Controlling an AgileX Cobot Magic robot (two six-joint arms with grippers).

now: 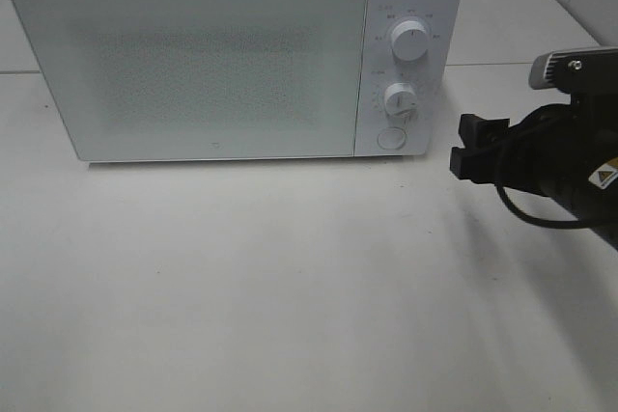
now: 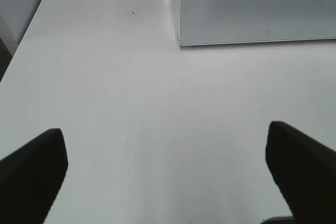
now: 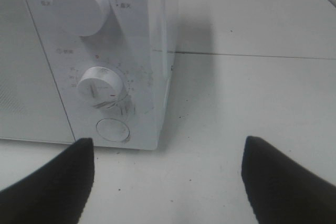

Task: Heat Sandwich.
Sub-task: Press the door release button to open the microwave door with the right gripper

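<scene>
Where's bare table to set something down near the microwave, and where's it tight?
Bare: the table in front of the microwave door, across its whole width, and the stretch past the microwave's left end, seen in the left wrist view. Tight: the right side, where the open right gripper hangs beside the round button.

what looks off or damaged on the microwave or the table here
Dark scuff marks smear the microwave panel around the lower knob and the round button, like repeated rubbing. A few dark specks dot the table beside that corner. Nothing looks spilled or askew.
</scene>
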